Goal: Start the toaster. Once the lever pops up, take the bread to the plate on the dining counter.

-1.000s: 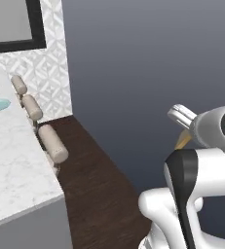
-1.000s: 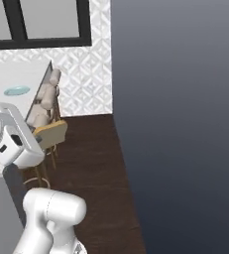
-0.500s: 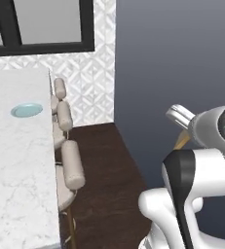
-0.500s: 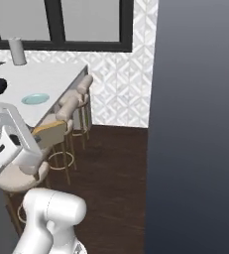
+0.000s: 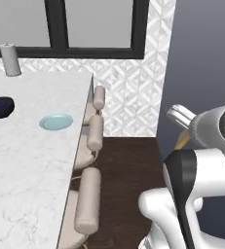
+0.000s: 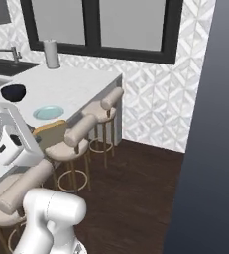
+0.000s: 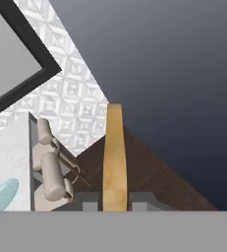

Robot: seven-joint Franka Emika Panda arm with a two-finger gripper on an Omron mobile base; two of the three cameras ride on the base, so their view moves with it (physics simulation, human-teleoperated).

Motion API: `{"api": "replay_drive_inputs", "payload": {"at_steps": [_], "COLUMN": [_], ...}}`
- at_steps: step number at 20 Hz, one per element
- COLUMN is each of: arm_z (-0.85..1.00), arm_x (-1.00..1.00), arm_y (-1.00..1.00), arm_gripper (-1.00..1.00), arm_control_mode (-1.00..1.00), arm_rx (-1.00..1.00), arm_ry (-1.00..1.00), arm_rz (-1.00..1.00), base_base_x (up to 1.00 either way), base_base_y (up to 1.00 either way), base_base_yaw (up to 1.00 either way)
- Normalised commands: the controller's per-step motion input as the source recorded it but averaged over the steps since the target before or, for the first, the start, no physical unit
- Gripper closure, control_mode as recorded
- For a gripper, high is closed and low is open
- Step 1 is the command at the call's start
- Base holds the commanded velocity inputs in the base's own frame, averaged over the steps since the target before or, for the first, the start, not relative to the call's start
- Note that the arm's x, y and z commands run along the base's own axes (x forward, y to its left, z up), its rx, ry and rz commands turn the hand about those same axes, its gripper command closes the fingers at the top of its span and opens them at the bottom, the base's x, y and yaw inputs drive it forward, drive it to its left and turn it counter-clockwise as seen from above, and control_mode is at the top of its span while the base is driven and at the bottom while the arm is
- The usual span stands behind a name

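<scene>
I'm seeing the gripper [image 7: 115, 201] pinching the bread [image 7: 114, 157] edge-on. The plate [image 5: 56, 121] is sitting on the dining counter [image 5: 26, 160].

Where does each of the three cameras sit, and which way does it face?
Left base view: behind the arm's left, facing the dining counter; white arm at lower right.
Right base view: behind its right, facing the stools and window; arm at lower left.
Hand view: on the hand, looking along the gripper shut on the bread.
All three show the plate.
</scene>
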Motion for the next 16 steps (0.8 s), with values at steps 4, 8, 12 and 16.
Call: {"api": "replay_drive_inputs", "payload": {"at_steps": [4, 8, 12, 16], "arm_z": [0.00, 0.00, 0.00, 0.00], "arm_x": [0.00, 0.00, 0.00, 0.00], "arm_y": [0.00, 0.00, 0.00, 0.00], "arm_gripper": [1.00, 1.00, 1.00, 1.00], "arm_control_mode": [1.00, 1.00, 1.00, 1.00], "arm_rx": [0.00, 0.00, 0.00, 0.00], "arm_ry": [0.00, 0.00, 0.00, 0.00], "arm_rz": [0.00, 0.00, 0.00, 0.00], "base_base_x": [0.84, 0.75, 0.39, 0.27], "base_base_y": [-0.37, -0.32, -0.26, -0.27], "base_base_yaw": [0.45, 0.45, 0.53, 0.58]}}
